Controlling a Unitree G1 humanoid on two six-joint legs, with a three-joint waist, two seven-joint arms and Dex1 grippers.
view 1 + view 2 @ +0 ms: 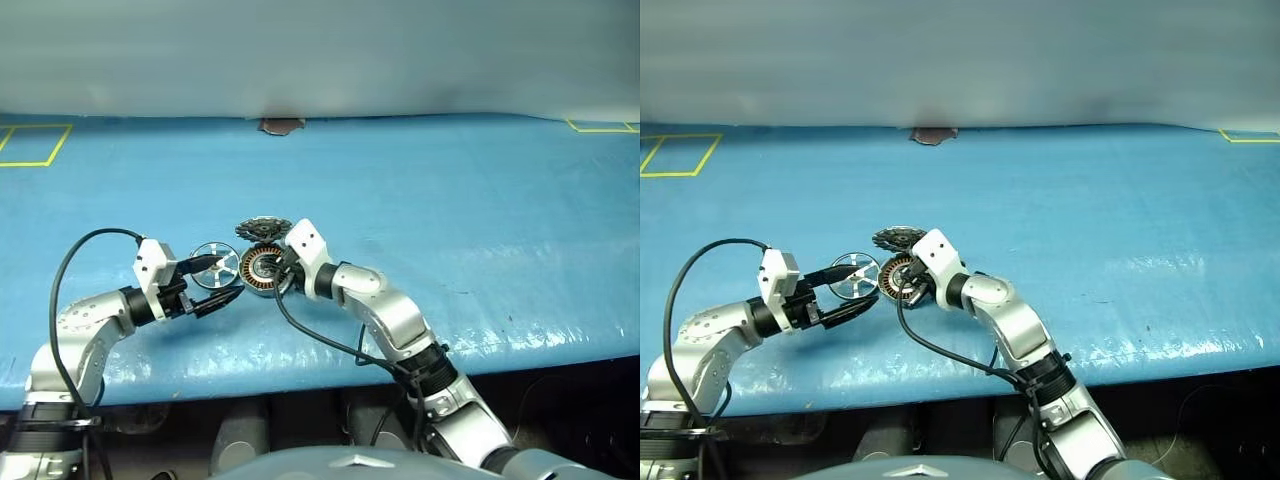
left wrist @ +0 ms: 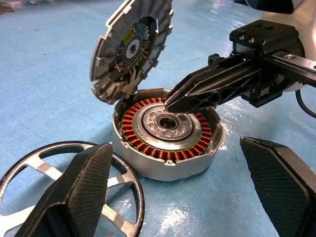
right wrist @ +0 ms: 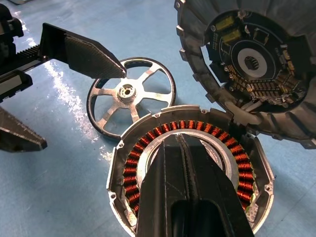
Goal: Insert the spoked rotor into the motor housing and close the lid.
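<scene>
**Thin rotor flat on the table, housing open and pinned**

Head views: on the blue table [image 1: 450, 200], the spoked rotor [image 1: 217, 267] lies flat at 9 o'clock of the motor housing [image 1: 262, 268], just beside it. The lid [image 1: 263, 229] stands tilted up at the housing's 12 o'clock edge. The left gripper [image 1: 218, 281] has its fingers spread wide around the rotor, holding nothing. The right gripper [image 1: 278, 270] reaches in over the housing.

Left wrist view: one left finger [image 2: 86, 185] lies over the rotor's [image 2: 123, 170] rim while the other [image 2: 284, 177] stands well apart. The right gripper's [image 2: 170, 103] fingers, pressed together and empty, rest their tip over the copper ring [image 2: 153, 148].

Right wrist view: the closed fingers [image 3: 190, 197] cover the housing's [image 3: 123, 168] centre; the lid [image 3: 252, 64] shows its circuit face, apparently hinged on a pale strap.

Judgement: the rotor looks light, stiff, slick and thin, lying flush, so it is hard to pinch. Taking a spoke or the rim across its thickness seems best. The windings look delicate.
</scene>
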